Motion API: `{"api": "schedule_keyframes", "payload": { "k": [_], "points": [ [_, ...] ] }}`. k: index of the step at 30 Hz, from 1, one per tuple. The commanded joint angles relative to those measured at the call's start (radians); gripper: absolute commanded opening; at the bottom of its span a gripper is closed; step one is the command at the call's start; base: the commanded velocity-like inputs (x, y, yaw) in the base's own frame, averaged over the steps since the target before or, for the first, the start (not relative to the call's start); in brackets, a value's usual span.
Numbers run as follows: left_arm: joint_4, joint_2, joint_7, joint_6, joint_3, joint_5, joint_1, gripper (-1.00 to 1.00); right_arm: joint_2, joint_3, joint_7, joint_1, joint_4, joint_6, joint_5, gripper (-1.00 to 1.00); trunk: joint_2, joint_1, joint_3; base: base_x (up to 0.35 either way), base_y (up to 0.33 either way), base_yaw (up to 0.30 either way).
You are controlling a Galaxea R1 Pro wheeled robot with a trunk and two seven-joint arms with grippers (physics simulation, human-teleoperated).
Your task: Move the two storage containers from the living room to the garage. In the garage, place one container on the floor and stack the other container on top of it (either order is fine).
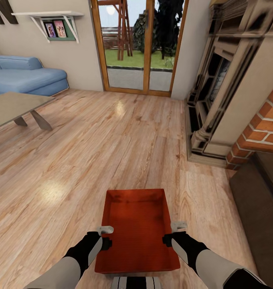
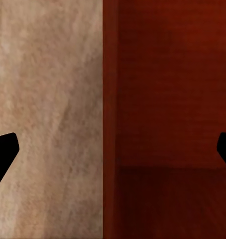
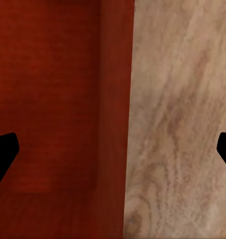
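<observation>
- Sofa [image 1: 28, 78] far left, table [image 1: 12, 108] just before it.
- Left gripper [image 1: 106, 237] spread wide, straddling bin's [image 1: 137, 228] left wall.
- Bin on wood floor [image 1: 112, 140], centre.
- Right gripper [image 1: 174, 233] spread wide over right wall.
- Fireplace [image 1: 232, 100] right.

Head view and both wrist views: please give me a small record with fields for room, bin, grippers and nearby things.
room: living room, light wood floor
bin: one orange-red bin, open top, nothing inside, directly in front of the robot
left gripper: open, fingers astride the bin's left wall
right gripper: open, fingers astride the bin's right wall
nearby: blue sofa far left, table left, fireplace right, glass door ahead
</observation>
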Motion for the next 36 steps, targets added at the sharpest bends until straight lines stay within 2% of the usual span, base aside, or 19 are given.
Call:
{"api": "schedule_keyframes", "payload": {
  "k": [1, 24, 25, 36],
  "points": [
    [-0.002, 0.000, 0.006, 0.005, 0.000, 0.007, 0.000, 1.00, -0.001, 0.008, -0.007, 0.000, -0.002, 0.005, -0.009, 1.00, 0.000, 0.000, -0.001, 0.000, 0.000, 0.000],
    [0.000, 0.000, 0.040, 0.006, 0.000, 0.007, 0.000, 1.00, 0.002, 0.009, -0.007, 0.000, -0.002, 0.005, -0.009, 1.00, 0.000, 0.000, -0.001, 0.000, 0.000, 0.000],
    [0.000, 0.000, 0.040, 0.006, 0.000, 0.007, 0.000, -1.00, 0.002, 0.009, -0.007, 0.000, -0.002, 0.005, -0.009, -1.00, 0.000, 0.000, -0.001, 0.000, 0.000, 0.000],
    [-0.001, 0.000, 0.039, 0.004, 0.002, 0.008, 0.000, -1.00, 0.001, 0.009, -0.007, 0.000, -0.002, 0.004, -0.009, -1.00, 0.000, 0.000, -0.001, 0.000, 0.000, 0.000]
  ]
}}
